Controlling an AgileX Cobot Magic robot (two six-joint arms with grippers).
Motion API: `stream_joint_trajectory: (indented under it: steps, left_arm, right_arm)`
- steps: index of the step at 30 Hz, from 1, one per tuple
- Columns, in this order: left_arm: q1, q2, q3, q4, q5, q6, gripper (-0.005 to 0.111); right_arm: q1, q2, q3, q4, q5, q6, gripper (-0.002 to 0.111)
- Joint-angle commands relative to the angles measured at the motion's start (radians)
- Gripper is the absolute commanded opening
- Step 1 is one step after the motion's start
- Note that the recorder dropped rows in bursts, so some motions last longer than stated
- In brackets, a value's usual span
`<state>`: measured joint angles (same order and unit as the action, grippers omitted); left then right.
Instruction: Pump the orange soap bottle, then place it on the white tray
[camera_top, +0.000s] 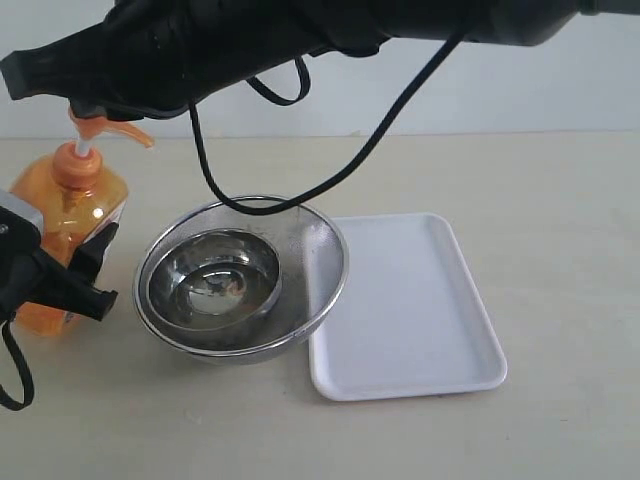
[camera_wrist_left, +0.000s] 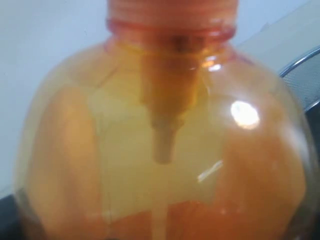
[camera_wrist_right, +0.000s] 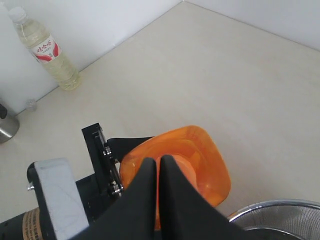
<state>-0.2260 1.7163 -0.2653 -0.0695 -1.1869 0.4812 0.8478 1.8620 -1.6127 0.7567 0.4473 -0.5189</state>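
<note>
Standing at the far left of the beige table (camera_top: 560, 200), the orange soap bottle (camera_top: 75, 215) is upright between the fingers of the left gripper (camera_top: 62, 272), whose jaws are partway apart and clamped on the bottle's body. The right gripper (camera_wrist_right: 159, 167) reaches across from the other side. Its fingertips are pressed together with nothing between them, directly over the orange pump head (camera_top: 100, 128) and seemingly touching it. Just beside the bottle, a small steel bowl (camera_top: 212, 272) sits inside a wire-mesh strainer (camera_top: 322, 250). The white tray (camera_top: 400, 310) lies flat against the strainer's other side, apart from the bottle. A white wall (camera_top: 500, 90) backs the table, and a clear bottle of pale liquid (camera_wrist_right: 47, 50) stands against it.
</note>
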Motion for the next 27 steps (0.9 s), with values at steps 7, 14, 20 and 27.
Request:
stream_joint_trajectory:
  steps: [7, 14, 20, 27]
  left_arm:
    - [-0.004, 0.000, 0.002, 0.044, 0.014, -0.037, 0.005]
    - [-0.004, 0.000, 0.002, 0.044, 0.014, -0.039, 0.005]
    - [-0.004, 0.000, 0.002, 0.046, 0.014, -0.040, 0.005]
    - [-0.004, 0.000, 0.002, 0.059, 0.014, -0.045, 0.005]
  right_arm:
    - [0.000, 0.063, 0.014, -0.032, 0.089, -0.002, 0.000]
    - [0.000, 0.086, 0.014, -0.032, 0.099, 0.001, 0.000]
    - [0.000, 0.086, 0.014, -0.034, 0.124, -0.001, 0.000]
    - [0.000, 0.086, 0.014, -0.034, 0.124, -0.001, 0.000]
